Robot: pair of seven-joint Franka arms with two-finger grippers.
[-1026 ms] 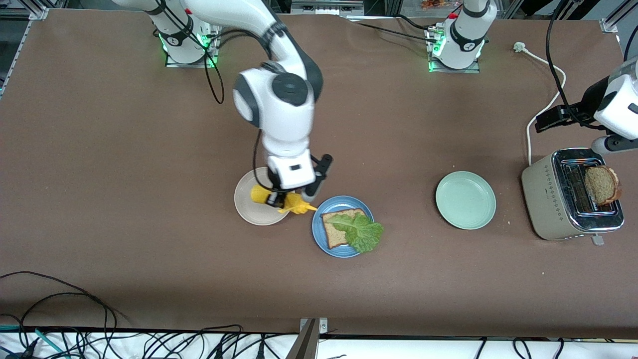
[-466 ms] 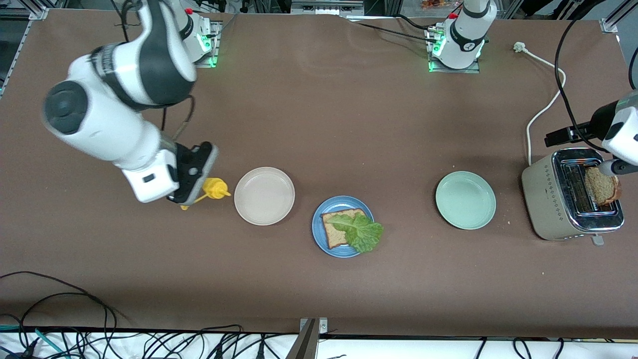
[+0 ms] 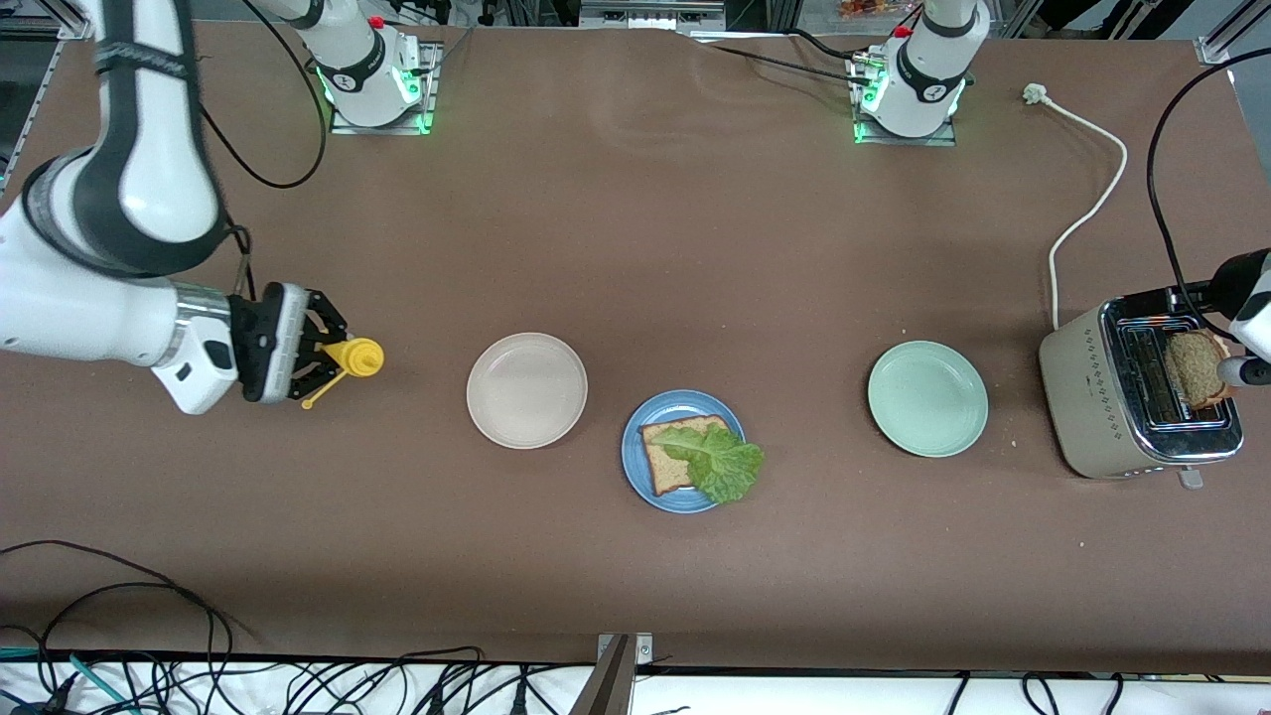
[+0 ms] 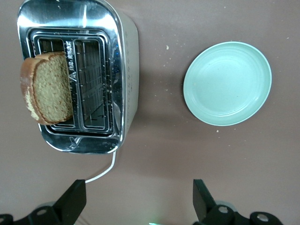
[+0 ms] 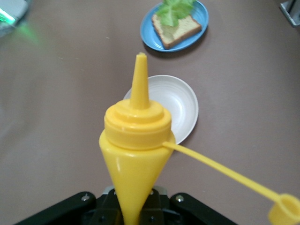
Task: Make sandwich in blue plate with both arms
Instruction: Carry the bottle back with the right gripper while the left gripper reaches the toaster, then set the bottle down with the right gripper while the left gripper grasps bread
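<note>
On the blue plate (image 3: 685, 402) lies one brown bread slice (image 3: 667, 467) with a green lettuce leaf (image 3: 723, 465) partly over it. A second bread slice (image 3: 1192, 367) stands in one slot of the toaster (image 3: 1102, 397). My left gripper (image 4: 139, 201) hangs open over the table beside the toaster, with nothing between its fingers (image 4: 75, 201). My right gripper (image 3: 318, 362) is shut on a yellow squeeze bottle (image 3: 355, 357) at the right arm's end of the table. The bottle's nozzle (image 5: 139, 79) is uncapped, and its cap (image 5: 283, 211) dangles on a strap.
A cream-white plate (image 3: 526, 389) sits between the bottle and the blue plate. A mint-green plate (image 3: 927, 398) lies between the blue plate and the toaster. The toaster's white cord (image 3: 1087, 214) runs toward the left arm's base. Cables hang along the table's near edge.
The right arm has swung away from over the cream plate to its own end of the table, carrying the yellow bottle. The left arm has shifted slightly by the toaster.
</note>
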